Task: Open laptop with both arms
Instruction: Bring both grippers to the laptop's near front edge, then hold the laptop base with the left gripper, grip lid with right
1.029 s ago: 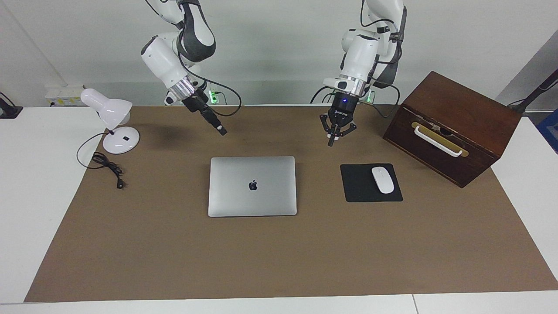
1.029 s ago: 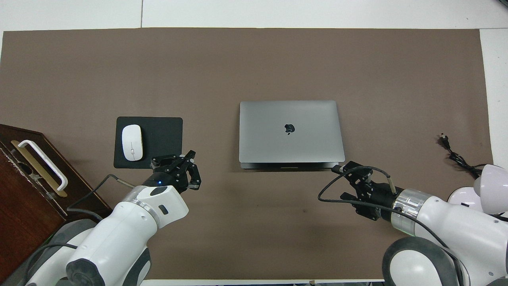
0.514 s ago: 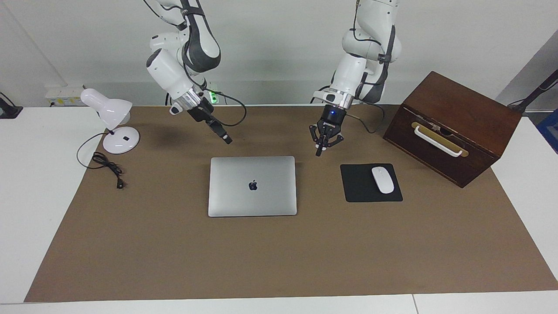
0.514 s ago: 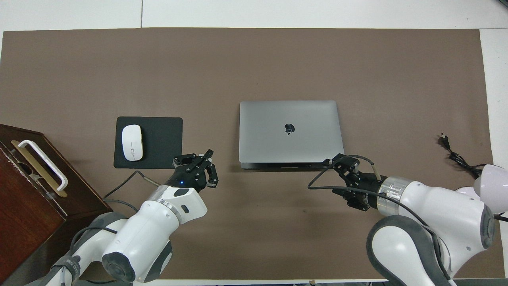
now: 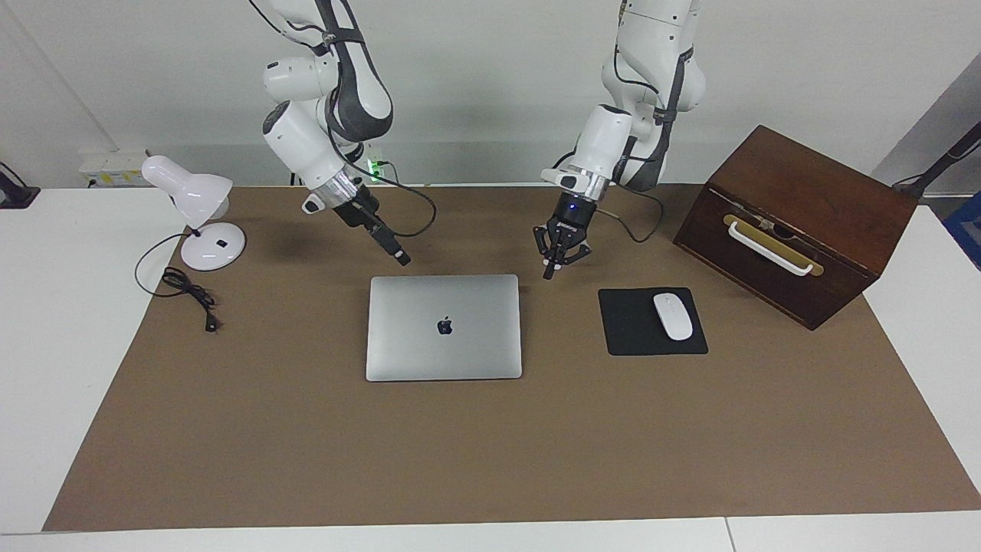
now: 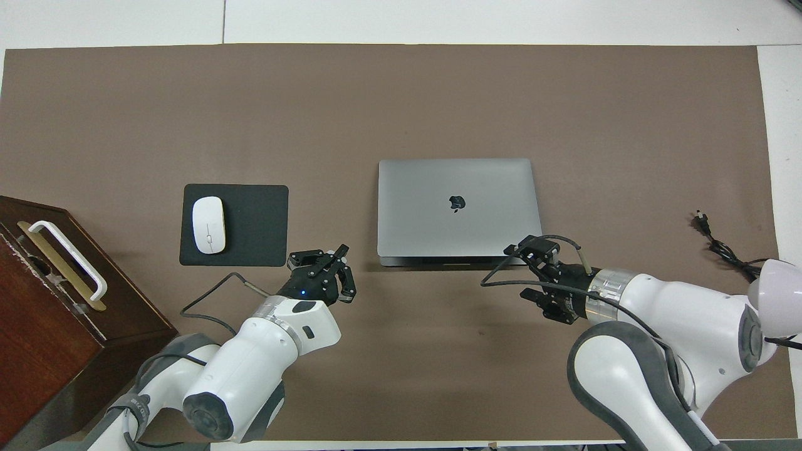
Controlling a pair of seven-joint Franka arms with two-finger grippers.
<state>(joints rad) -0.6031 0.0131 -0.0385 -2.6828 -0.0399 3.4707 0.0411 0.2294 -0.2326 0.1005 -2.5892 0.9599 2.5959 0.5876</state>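
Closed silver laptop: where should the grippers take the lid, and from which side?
Probably the lid's edge nearest the robots, where the thin silver-grey metal laptop shows a seam and notch. It lies flat and closed, so come in low from the robots' side. The shut left gripper and right gripper hang by that edge's corners.

A plain pale wall (image 5: pixel 490 92) stands at 12 o'clock. The white surface (image 5: pixel 61 322) carries a brown mat (image 5: pixel 490 452) across its middle. Even light falls with soft shadows. At 3 o'clock, a blue patch of floor shows.
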